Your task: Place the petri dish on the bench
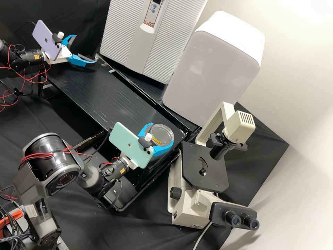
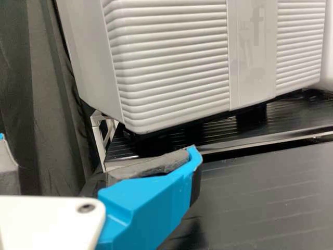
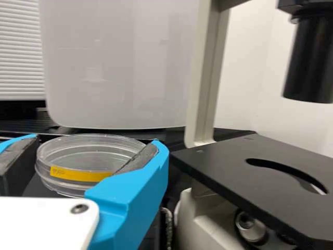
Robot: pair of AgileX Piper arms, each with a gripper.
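Black bench (image 1: pixel 100 93) underneath, right claw (image 1: pixel 162 132) grips a yellow-labelled petri dish (image 3: pixel 93 156), while left claw (image 1: pixel 85 49) gapes.

In the high view, a mint-green phone (image 1: pixel 126 143) hides part of the right hand (image 1: pixel 161 133), and its clamp's white knob (image 1: pixel 148 137) covers some of the round clear petri dish (image 1: pixel 163 131). The dish's near rim is hidden by a blue finger in the right wrist view; whether its base touches the black counter (image 1: pixel 100 97) cannot be told. Writing on its yellow label (image 3: pixel 78 174) is too blurred to read. The picture's top edge cuts the ridged pale-grey cabinet (image 1: pixel 121 38); the left edge crops the left arm (image 1: pixel 29 57).
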